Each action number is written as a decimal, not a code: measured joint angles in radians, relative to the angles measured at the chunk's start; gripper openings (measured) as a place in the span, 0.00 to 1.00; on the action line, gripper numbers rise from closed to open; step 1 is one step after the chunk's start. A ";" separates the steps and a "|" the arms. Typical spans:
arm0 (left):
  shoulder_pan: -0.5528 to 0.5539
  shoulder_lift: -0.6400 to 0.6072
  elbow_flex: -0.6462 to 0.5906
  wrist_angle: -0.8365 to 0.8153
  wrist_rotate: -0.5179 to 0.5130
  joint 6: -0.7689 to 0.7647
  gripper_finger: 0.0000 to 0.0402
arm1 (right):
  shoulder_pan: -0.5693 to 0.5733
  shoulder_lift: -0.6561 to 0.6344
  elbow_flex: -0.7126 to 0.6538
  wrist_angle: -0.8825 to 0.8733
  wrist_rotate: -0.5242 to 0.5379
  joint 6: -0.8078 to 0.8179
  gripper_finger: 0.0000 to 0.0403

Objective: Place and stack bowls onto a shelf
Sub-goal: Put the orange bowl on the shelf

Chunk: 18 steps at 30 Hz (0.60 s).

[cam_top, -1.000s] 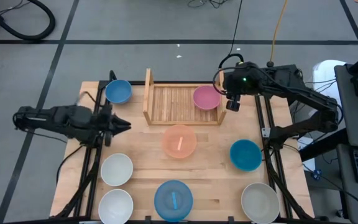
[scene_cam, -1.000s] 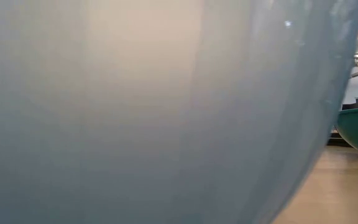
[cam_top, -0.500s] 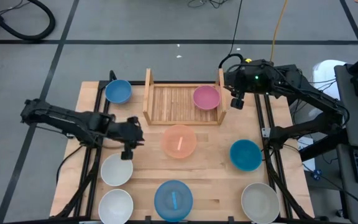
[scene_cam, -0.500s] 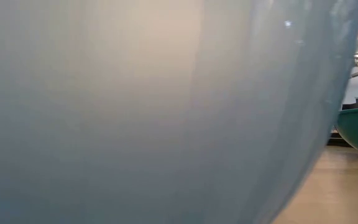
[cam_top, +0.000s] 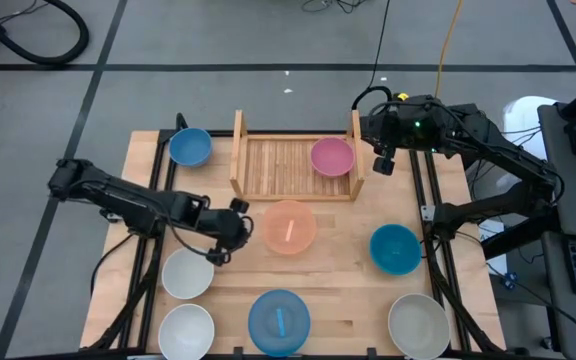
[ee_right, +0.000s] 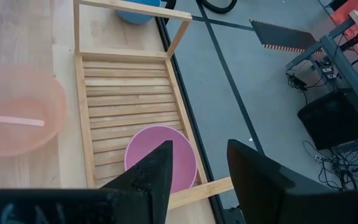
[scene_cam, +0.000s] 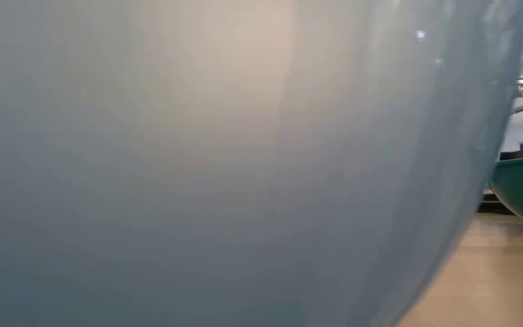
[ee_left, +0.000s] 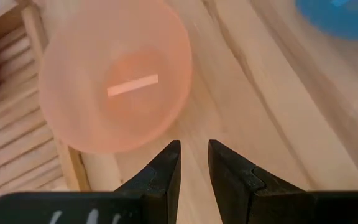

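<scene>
left gripper (ee_left: 194, 155) is sitting with its fingers nearly closed, only a slim gap, holding nothing, just beside the peach bowl (cam_top: 288, 227) on the table (cam_top: 343, 270); right gripper (ee_right: 199, 163) is hanging open over the pink bowl (cam_top: 332, 157) lying in the shelf (cam_top: 268, 165); other bowls are scattered around.

Grey floor surrounding a light-wood worktop

A grey floor (cam_top: 268, 40) crossed by dark lines is filling the upper frame; a black hose (cam_top: 38, 40) is curling at upper left, cables (cam_top: 448, 40) are trailing at upper right, and the wooden worktop (cam_top: 348, 290) is sitting centre.
</scene>
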 joint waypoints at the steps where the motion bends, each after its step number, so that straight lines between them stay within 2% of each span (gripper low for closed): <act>1: 0.000 0.011 0.000 -0.001 -0.001 0.014 0.22 | 0.000 0.000 0.000 0.000 0.000 0.000 0.36; 13: 0.035 0.186 0.159 -0.033 -0.002 0.282 0.22 | 0.000 0.000 0.000 0.000 0.000 0.002 0.36; 18: 0.068 0.234 0.175 -0.042 0.009 0.393 0.22 | 0.000 0.000 0.000 0.000 0.000 0.001 0.36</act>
